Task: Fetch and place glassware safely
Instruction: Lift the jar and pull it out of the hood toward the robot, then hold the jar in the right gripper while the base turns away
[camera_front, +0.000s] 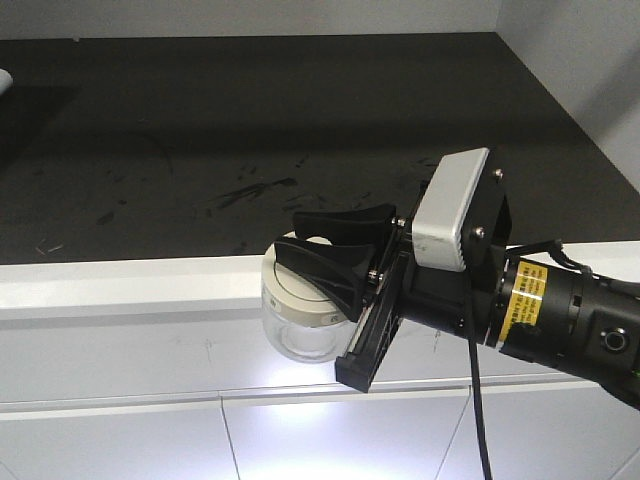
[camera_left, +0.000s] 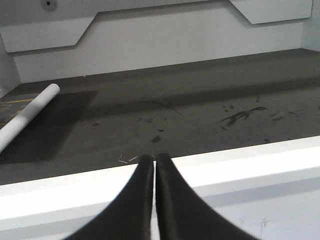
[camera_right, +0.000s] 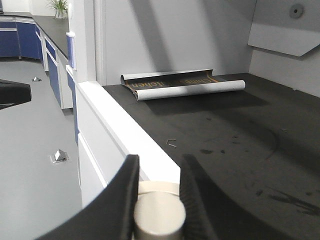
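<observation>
- The right claw (camera_front: 295, 240) reaches in from the right at the near edge of the table (camera_front: 120, 280). Its two black fingers (camera_front: 335, 262) are clamped on the top of the glass jar (camera_front: 300, 335).
- In the right wrist view, the right claw (camera_right: 159, 167) has one finger on each side of the round off-white knob (camera_right: 159, 216). Both fingers press against the knob, and the lid (camera_right: 152, 188) shows just behind it.
- The jar is small, squat and clear, and its off-white lid (camera_front: 292, 290) sits under the fingers. It is upright in front of the table's white front edge, with its glass body against the white panel below that edge. I cannot tell whether anything supports it from beneath.
- The left claw (camera_left: 154, 157) has its fingers pressed together with nothing between them. It points across the white edge toward the dark table top (camera_left: 200, 110).
- Dark scuff marks (camera_front: 250, 190) lie on the table top beyond the jar.
- A rolled sheet (camera_right: 182, 84) rests at the far end of the table, well apart from the jar. The left wrist view shows it as a white roll (camera_left: 30, 112).
</observation>
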